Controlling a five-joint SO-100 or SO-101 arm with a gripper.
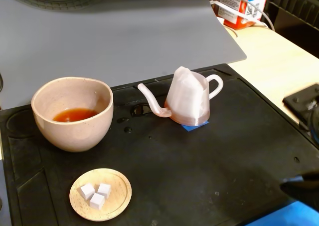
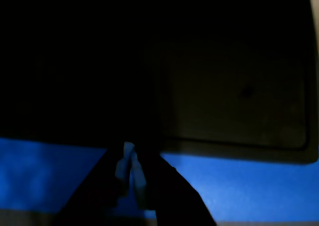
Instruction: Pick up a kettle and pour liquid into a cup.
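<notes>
In the fixed view we see the kettle upright at centre frame on the black mat, over a blue marker, its spout aimed left toward the cup. That cup, at left, holds a shallow pool of liquid. A wooden dish with white cubes sits lower left. In the dark wrist view our gripper shows clenched and empty, low in frame over blue surface.
</notes>
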